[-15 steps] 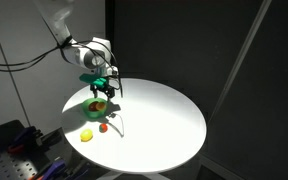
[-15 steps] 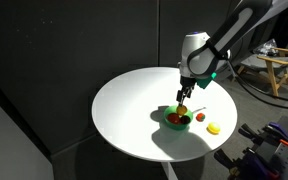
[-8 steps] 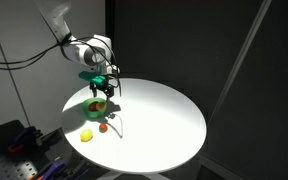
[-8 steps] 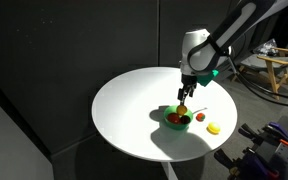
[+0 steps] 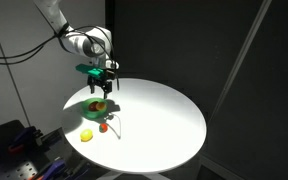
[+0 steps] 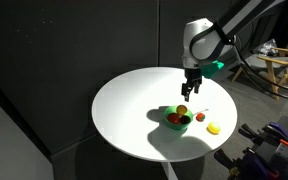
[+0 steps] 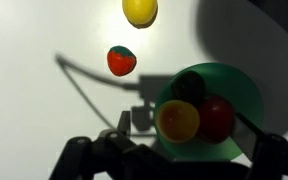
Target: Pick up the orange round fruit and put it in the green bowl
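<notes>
Wrist view, gripper (image 7: 174, 160): spread wide, nothing between the fingers, one at each bottom corner of the picture.
Wrist view, orange round fruit (image 7: 178, 121): it lay inside the green bowl (image 7: 246, 95), touching a red fruit (image 7: 216, 117) and just beside a dark item (image 7: 189, 87) that I could not identify.
Wrist view, loose fruits: a small red fruit (image 7: 121, 61) and a pale yellow fruit (image 7: 139, 10) sat on the white top outside the bowl; the table edge showed in the top right corner.
Exterior view, gripper (image 5: 101, 88): it hung above the green bowl (image 5: 97, 106), clear of the rim, probably so the fruit could rest untouched.
Exterior view, layout: the bowl stood near the round table's (image 5: 164, 120) left edge; the yellow fruit (image 5: 86, 134) and the red fruit (image 5: 103, 127) lay closer to the near-left edge.
Exterior view, gripper (image 6: 191, 92): it pointed down over the green bowl (image 6: 176, 121), which stood near the middle of the table (image 6: 134, 110).
Exterior view, orange round fruit (image 6: 182, 111): an orange spot showed in the bowl; the red fruit (image 6: 200, 117) and the yellow fruit (image 6: 214, 128) lay just beyond it, nearer the edge.
Judgement: the placing looked done, with only a withdrawal left.
</notes>
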